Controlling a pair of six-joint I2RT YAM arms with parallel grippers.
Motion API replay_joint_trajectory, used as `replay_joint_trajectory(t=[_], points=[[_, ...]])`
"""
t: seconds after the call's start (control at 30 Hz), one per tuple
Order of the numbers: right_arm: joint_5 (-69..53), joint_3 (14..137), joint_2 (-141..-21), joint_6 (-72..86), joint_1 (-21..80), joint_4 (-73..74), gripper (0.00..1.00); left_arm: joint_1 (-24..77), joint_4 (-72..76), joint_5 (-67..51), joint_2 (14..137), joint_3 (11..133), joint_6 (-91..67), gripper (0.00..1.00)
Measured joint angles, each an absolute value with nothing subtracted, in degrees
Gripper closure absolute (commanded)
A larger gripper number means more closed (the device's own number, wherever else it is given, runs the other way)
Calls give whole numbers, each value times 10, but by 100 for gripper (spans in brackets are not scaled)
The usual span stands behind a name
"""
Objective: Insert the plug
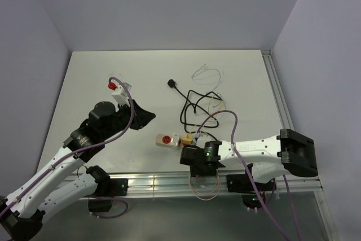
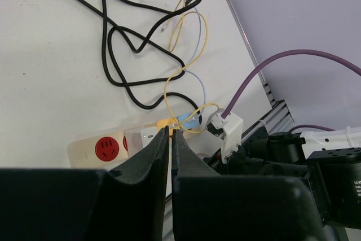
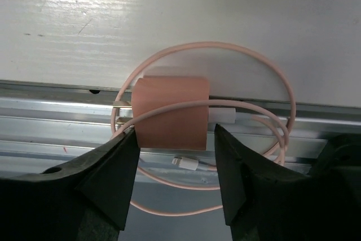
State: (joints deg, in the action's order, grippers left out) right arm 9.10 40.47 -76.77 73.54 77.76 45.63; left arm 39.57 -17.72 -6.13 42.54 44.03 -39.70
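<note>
A pink-brown charger plug (image 3: 171,112) with a pink cable (image 3: 265,83) lies at the table's front edge, partly over the aluminium rail. Its metal prongs point left. My right gripper (image 3: 175,134) is open, one finger on each side of the plug, not closed on it. In the top view my right gripper (image 1: 190,156) covers the plug; only the pink cable (image 1: 206,189) shows. The cream power strip (image 1: 167,139) with a red socket lies just beyond it and also shows in the left wrist view (image 2: 107,148). My left gripper (image 1: 148,117) is shut and empty, left of the strip, and also shows in the left wrist view (image 2: 171,134).
A tangled black cable (image 1: 192,105) with a black plug (image 1: 172,84) lies behind the strip, with thin yellow and pale blue wires (image 2: 189,43). The aluminium rail (image 1: 158,182) runs along the near edge. Walls close the table at the back and sides.
</note>
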Motion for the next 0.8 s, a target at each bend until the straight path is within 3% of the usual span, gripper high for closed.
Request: replay_joint_trajectory(t=[0.03,0.17,0.4,0.6,0.7,0.8], points=[[95,408,-772,733,778,457,44,396,-178,-61,425,440,-397,89],[116,447,-800,706,778,476,99,396,-183,-61,425,439,-397,89],[178,534,-789,637,793,520,100,396,-194,-45,412,439,-397,89],[163,588,-721,539,788,521,100,396,-240,20,379,442,-409,89],[118,698,-718,457,753,515,100,396,-278,81,357,451,-427,89],[87,904,-778,373,687,522,100,396,-307,133,329,465,-446,90]])
